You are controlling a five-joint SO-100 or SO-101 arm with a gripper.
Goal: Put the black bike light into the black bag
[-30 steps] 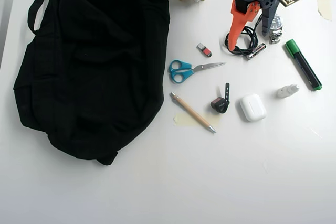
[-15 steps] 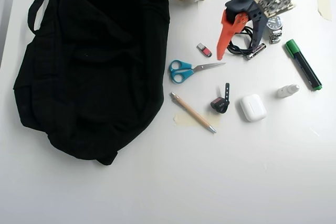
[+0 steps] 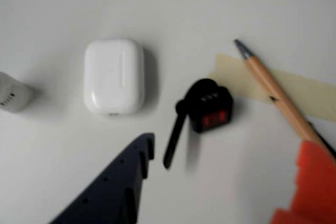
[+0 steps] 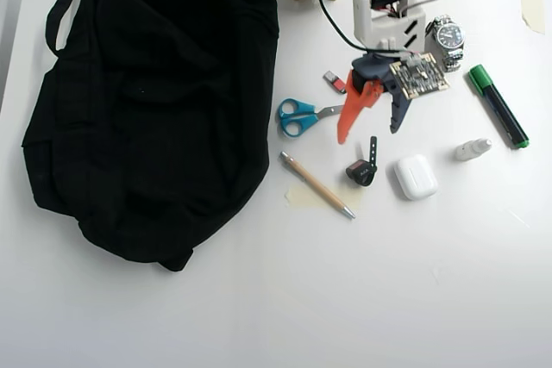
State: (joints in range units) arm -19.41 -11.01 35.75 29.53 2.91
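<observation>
The black bike light (image 3: 210, 106) is a tiny black lamp with a reddish face and a thin black strap (image 3: 175, 135). It lies on the white table, and the overhead view shows it (image 4: 361, 171) between a pencil and a white earbud case. My gripper (image 3: 228, 145) is open and empty. Its dark blue finger (image 3: 115, 187) and orange finger (image 3: 312, 187) are spread on either side, just short of the light. In the overhead view the gripper (image 4: 369, 131) hovers just behind the light. The large black bag (image 4: 151, 101) lies floppy at the left, well apart from the light.
The white earbud case (image 3: 114, 76) lies left of the light in the wrist view. A pencil (image 3: 278, 98) lies across a strip of tape (image 3: 310, 95). Blue scissors (image 4: 297, 116), a small white bottle (image 4: 473, 150), a green marker (image 4: 498, 105) and a watch (image 4: 448, 36) surround the arm.
</observation>
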